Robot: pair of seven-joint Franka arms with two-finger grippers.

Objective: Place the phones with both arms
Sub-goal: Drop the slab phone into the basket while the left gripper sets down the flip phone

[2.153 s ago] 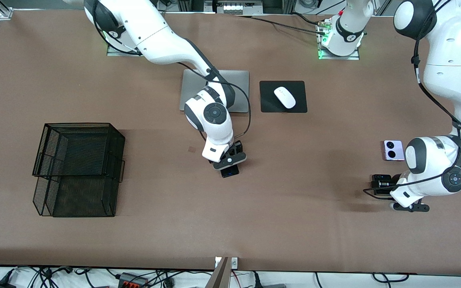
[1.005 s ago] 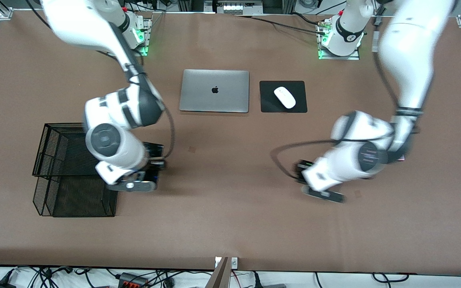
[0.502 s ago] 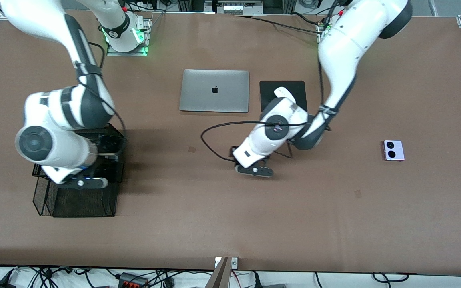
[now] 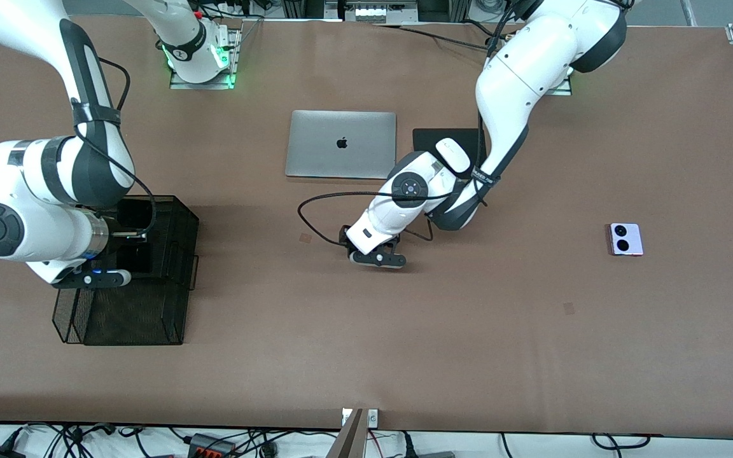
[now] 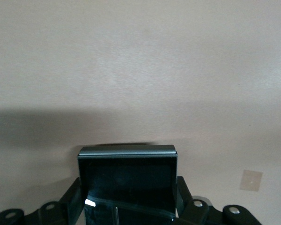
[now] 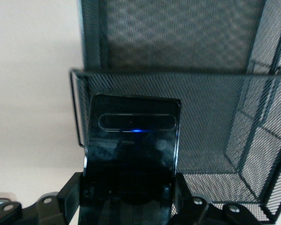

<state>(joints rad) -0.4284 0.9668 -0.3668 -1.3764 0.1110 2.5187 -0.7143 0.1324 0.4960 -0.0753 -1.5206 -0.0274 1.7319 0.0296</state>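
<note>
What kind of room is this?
Probably a robot lab: two big white robot arms bolted to a brown table, a silver laptop, and tangled cables along the edge.

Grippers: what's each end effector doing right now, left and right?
Left end effector: closed on the small black flip phone, over the table's middle.
Right end effector: closed on the long black phone, over the mesh basket.

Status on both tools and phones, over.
Right tool shut on slab phone over mesh basket. Left tool shut on black flip phone over mid-table. Lilac phone waiting.
</note>
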